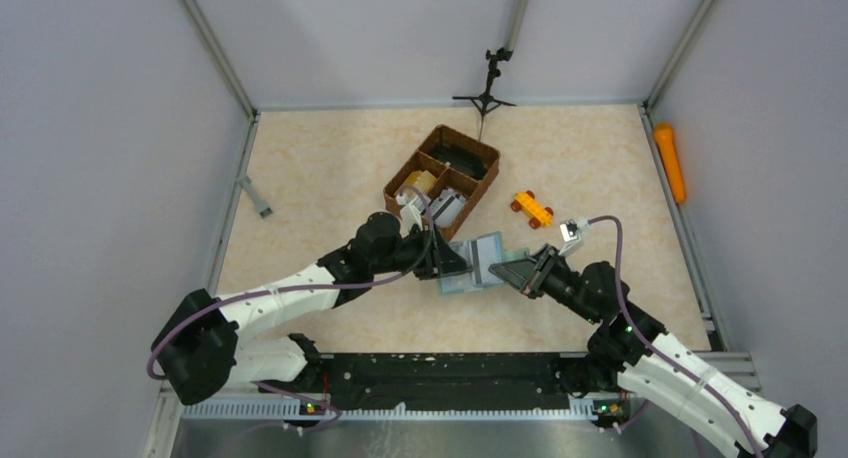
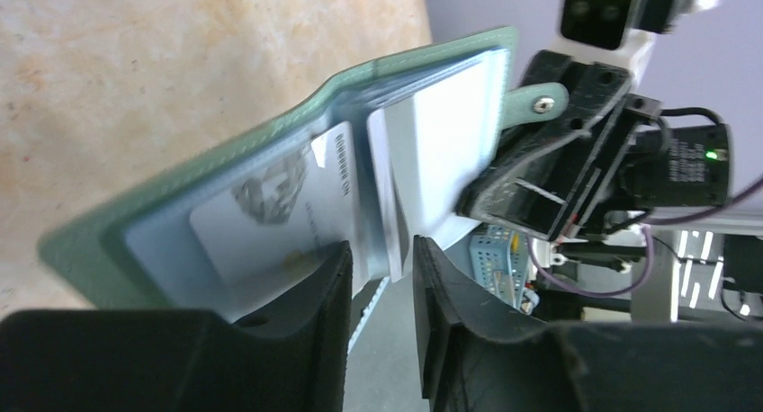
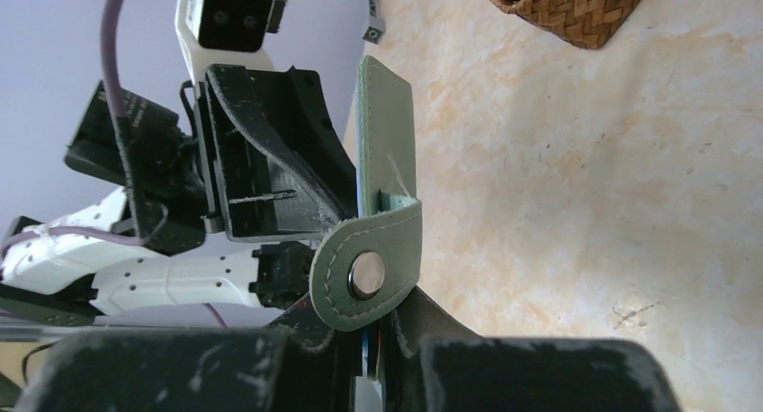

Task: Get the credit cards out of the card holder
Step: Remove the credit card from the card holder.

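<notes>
The left gripper is partly open and closing by the inner sleeves of the card holder. Its two fingers stand apart near the bundle of clear pockets where they fan out from the spine. Opposite, the right gripper is clamped on the far cover at the snap tab, so the grey-green wallet hangs spread open between the two arms. It sits near the middle of the worktop and appears lifted off it.

The credit cards are not yet out. One pale card with a printed emblem sits fully in its pocket, and more card edges show behind it.

The step in hand looks like opening and bracing the holder, with extraction to come. The next move likely needs one gripper to grip a single card edge while the other holds the wallet steady — a fine pinch, since the cards lie flush in slippery sleeves.

Further off, a wicker tray stands at the far side and an orange toy block lies to its right.
</notes>
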`<move>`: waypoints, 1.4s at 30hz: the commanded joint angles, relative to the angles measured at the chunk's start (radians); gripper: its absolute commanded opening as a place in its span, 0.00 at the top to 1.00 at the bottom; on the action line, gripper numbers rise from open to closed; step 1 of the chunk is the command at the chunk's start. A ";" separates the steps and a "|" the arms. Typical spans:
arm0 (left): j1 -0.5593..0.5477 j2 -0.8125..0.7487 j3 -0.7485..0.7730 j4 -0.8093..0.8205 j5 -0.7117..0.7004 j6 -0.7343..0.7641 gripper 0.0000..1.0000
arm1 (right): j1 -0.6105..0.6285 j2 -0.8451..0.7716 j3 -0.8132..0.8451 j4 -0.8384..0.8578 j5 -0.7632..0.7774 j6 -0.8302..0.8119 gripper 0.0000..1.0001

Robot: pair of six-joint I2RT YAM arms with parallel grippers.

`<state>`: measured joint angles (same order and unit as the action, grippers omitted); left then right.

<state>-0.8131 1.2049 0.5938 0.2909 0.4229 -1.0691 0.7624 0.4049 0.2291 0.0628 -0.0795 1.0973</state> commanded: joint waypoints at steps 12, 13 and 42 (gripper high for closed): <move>0.066 -0.017 -0.192 0.599 0.113 -0.242 0.85 | -0.004 -0.034 -0.053 0.275 -0.053 0.149 1.00; 0.074 -0.031 -0.204 0.604 0.111 -0.248 0.80 | -0.005 -0.037 -0.057 0.278 -0.052 0.153 1.00; 0.081 0.034 -0.143 0.602 0.196 -0.261 0.85 | -0.005 0.027 -0.073 0.388 -0.107 0.196 1.00</move>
<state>-0.7307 1.2217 0.4133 0.8249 0.6018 -1.3277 0.7628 0.4290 0.1547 0.3283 -0.1562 1.2690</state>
